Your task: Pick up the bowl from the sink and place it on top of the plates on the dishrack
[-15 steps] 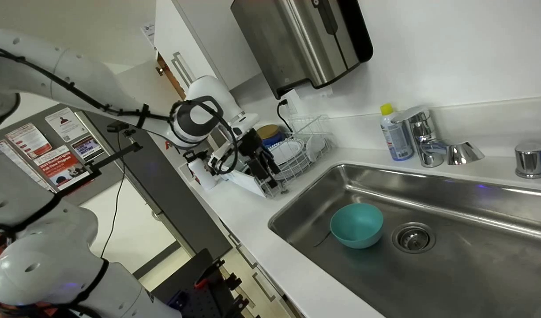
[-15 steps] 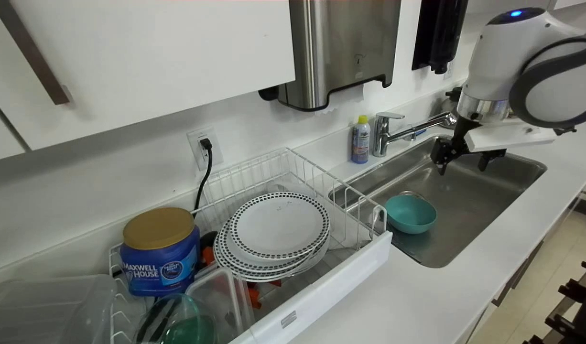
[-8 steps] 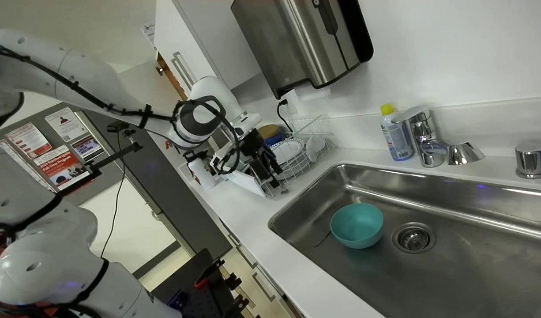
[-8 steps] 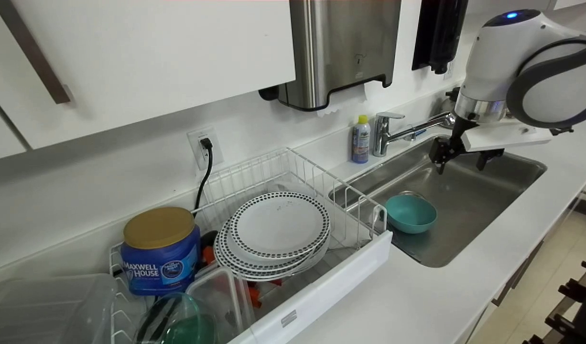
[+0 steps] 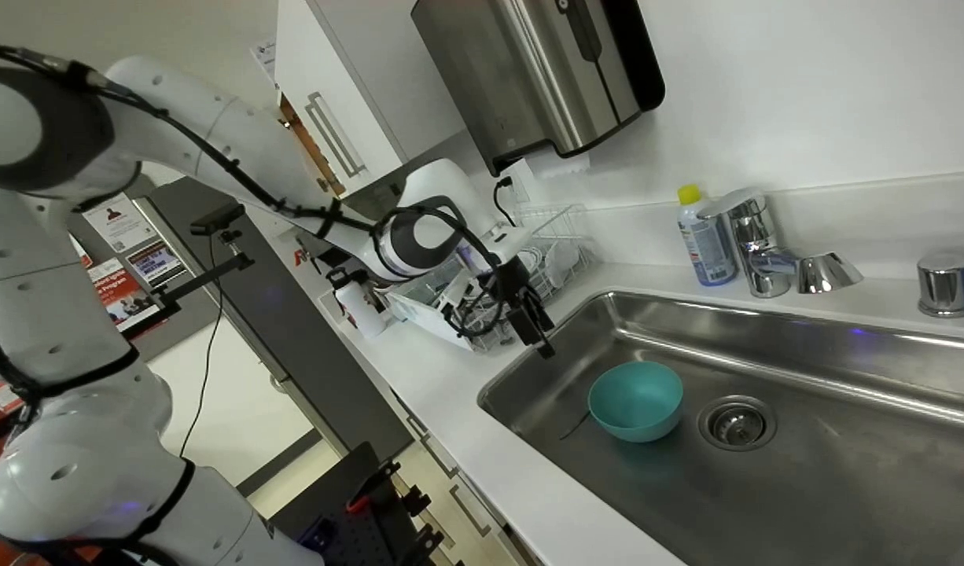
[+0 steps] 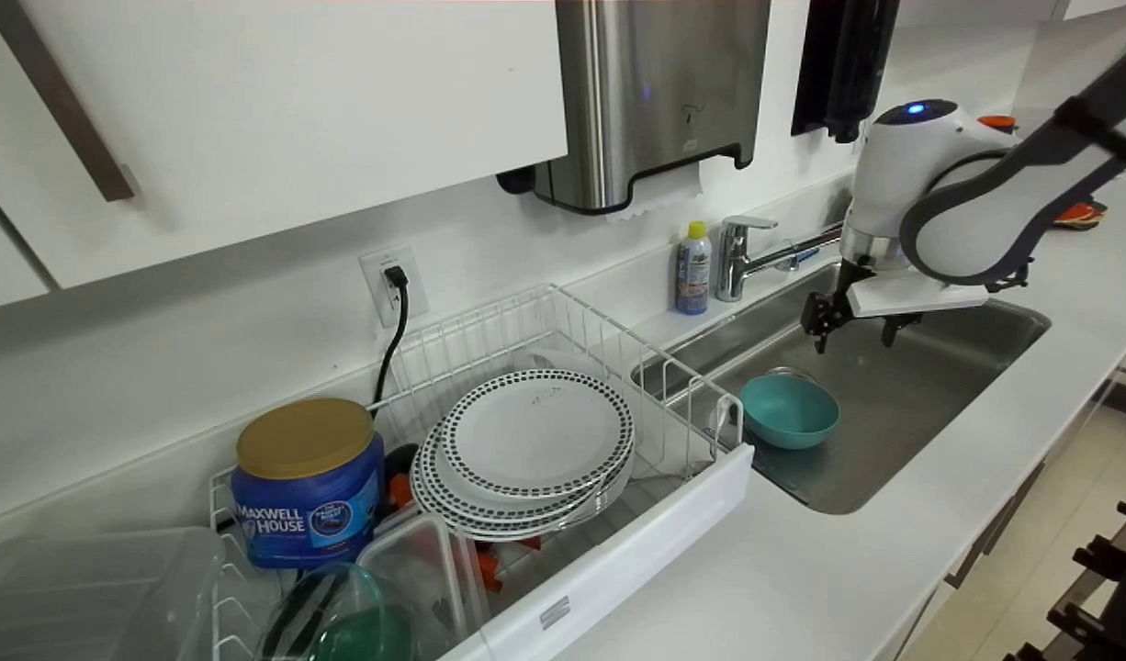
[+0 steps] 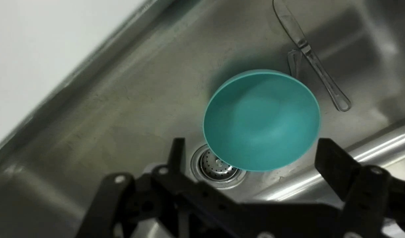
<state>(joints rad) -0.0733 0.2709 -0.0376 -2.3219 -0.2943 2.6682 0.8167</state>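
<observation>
The teal bowl [image 6: 790, 411] stands upright in the steel sink [image 6: 912, 395], beside the drain. It also shows in an exterior view [image 5: 636, 401] and in the wrist view [image 7: 262, 119]. My gripper [image 6: 854, 344] is open and empty above the sink, apart from the bowl. In the wrist view the gripper [image 7: 251, 140] has its fingers wide apart, with the bowl ahead and between them. The white plates [image 6: 537, 431] with dark-dotted rims lie stacked in the white wire dishrack [image 6: 618, 542]. The arm partly hides the dishrack [image 5: 431, 316] in an exterior view.
A knife [image 7: 321, 71] and another utensil handle lie by the bowl in the sink. A chrome faucet [image 5: 753, 244] and a yellow-capped spray can [image 5: 706, 240] stand behind the sink. A blue coffee tub [image 6: 308, 496] and clear containers sit in the rack's near end.
The arm has swung out over the sink and lower, bringing the gripper closer to the bowl. The gripper has stayed open. The bowl and plates have not moved.
</observation>
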